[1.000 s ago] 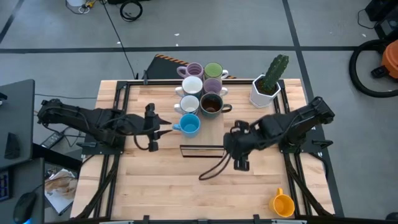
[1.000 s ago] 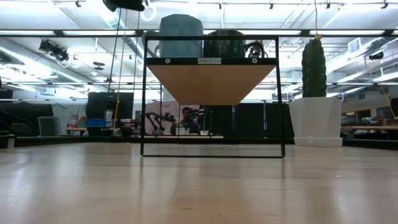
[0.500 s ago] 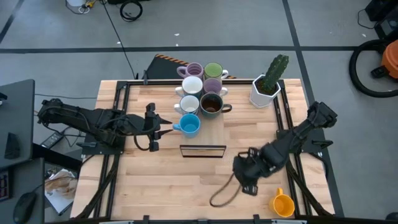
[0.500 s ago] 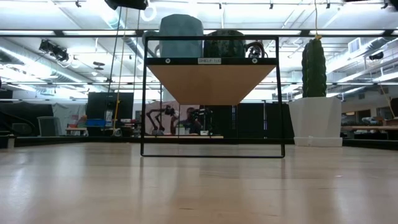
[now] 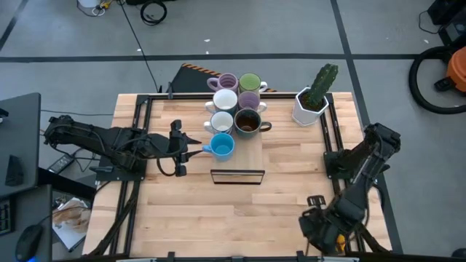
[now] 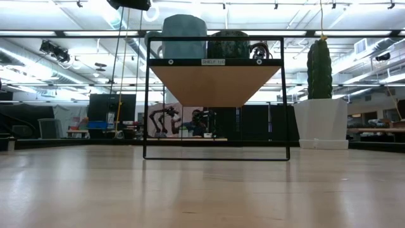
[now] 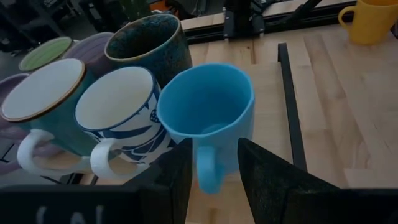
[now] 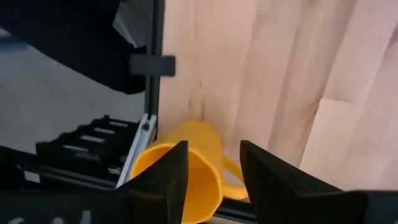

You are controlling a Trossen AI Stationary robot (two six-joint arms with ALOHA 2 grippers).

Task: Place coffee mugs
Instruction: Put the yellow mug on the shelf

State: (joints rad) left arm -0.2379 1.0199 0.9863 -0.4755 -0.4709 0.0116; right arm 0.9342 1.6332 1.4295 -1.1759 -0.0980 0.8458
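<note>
— Right arm's swung since 1 second ago, hasn't it?

— Yes, from beside the black wire shelf down to the tabletop's near right corner. Its jaws are spread above the orange mug, which stands upright at the edge; I can't tell if they touch it.

— And the left jaws?

— Unmoved. Spread, 1 finger each side of the blue mug's handle, not pinching it. That mug stands upright at the front of the shelf's wooden top, touching a white mug with blue markings; behind are a teal mug with a white inside, a dark brown mug, a lilac mug and a light green mug.

— Any writing?

— A small white label on the shelf's front rail; too small to read.

— The surroundings?

— Pale wood planks with black rails. A white angular pot with a cactus stands at the far right. Grey floor around, cables and a black monitor on the left; the low view shows a bright workshop with ceiling lights.
</note>
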